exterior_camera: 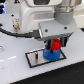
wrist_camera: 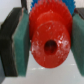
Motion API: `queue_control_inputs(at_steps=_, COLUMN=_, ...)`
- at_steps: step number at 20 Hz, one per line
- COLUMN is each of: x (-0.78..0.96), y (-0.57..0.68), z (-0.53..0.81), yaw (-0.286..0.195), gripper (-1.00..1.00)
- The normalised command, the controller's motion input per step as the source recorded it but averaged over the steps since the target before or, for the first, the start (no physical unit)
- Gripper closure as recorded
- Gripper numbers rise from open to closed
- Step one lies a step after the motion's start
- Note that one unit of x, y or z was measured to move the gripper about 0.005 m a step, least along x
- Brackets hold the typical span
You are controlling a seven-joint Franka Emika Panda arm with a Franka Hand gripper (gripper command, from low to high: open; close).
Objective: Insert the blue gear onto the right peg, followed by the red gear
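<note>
The red gear (wrist_camera: 49, 40) fills the wrist view, held between my two fingers, whose teal pads (wrist_camera: 21, 45) press its sides. In the exterior view my gripper (exterior_camera: 56, 45) is shut on the red gear (exterior_camera: 56, 45) just above the blue gear (exterior_camera: 51, 54). That blue gear lies flat on the grey plate (exterior_camera: 36, 59) at its end toward the exterior view's right. A strip of blue gear (wrist_camera: 49, 6) shows behind the red one in the wrist view. The right peg's dark tip shows between the gears. A shorter pin (exterior_camera: 36, 58) stands on the plate.
The plate with black rim lies on a white table (exterior_camera: 15, 70). A black cable (exterior_camera: 12, 31) runs along the arm at the exterior view's left. The arm's large white body (exterior_camera: 47, 15) hangs over the plate.
</note>
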Motion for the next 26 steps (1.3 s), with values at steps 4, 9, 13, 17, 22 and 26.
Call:
queue_control_inputs(at_steps=4, x=0.20, y=-0.18, z=-0.01, yaw=0.000, gripper=1.00)
queue_control_inputs(at_steps=9, x=0.23, y=-0.29, z=0.08, yaw=0.000, gripper=1.00)
queue_control_inputs(at_steps=13, x=0.25, y=0.00, z=0.13, yaw=0.000, gripper=1.00)
queue_control_inputs(at_steps=17, x=0.58, y=0.06, z=0.41, yaw=0.000, gripper=1.00)
queue_control_inputs(at_steps=22, x=0.18, y=0.03, z=-0.16, yaw=0.000, gripper=1.00)
queue_control_inputs(at_steps=26, x=0.14, y=0.00, z=-0.16, yaw=0.000, gripper=1.00)
